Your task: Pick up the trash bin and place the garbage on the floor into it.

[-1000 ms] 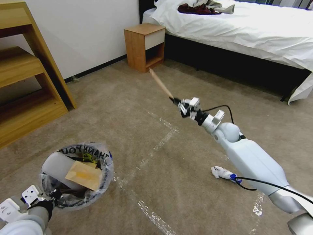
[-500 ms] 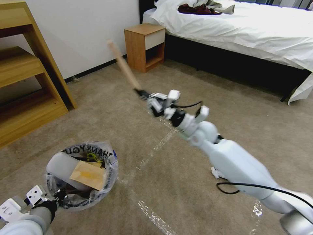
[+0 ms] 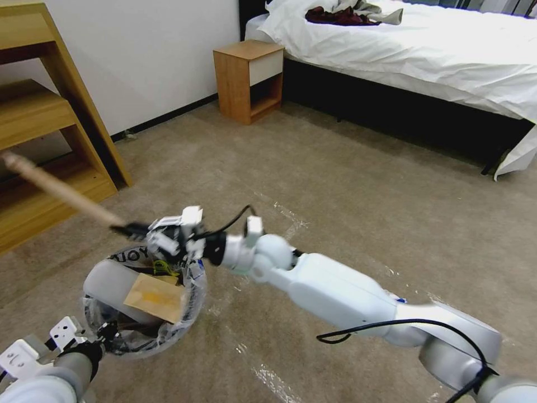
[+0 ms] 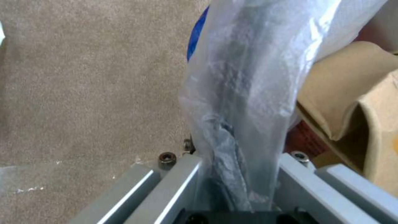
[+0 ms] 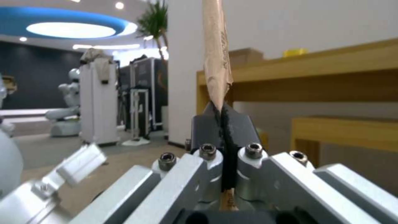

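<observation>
Head view: my right pincer clamped on stick, above bin rim. My left pincer grips bin's near rim, cardboard inside.
Left wrist: bag pinched.
Right wrist: stick between shut pads.

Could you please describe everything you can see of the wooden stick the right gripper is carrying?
The wooden stick is a thin, straight, light tan rod, seemingly wood or paper-wrapped. The right gripper is shut on one end, its black fingertips pinching it. The stick sticks out from the fingertips toward the wooden shelf unit, tilted upward, its free end in the air. The gripped end hovers above the far rim of the trash bin; nothing else touches it.
</observation>
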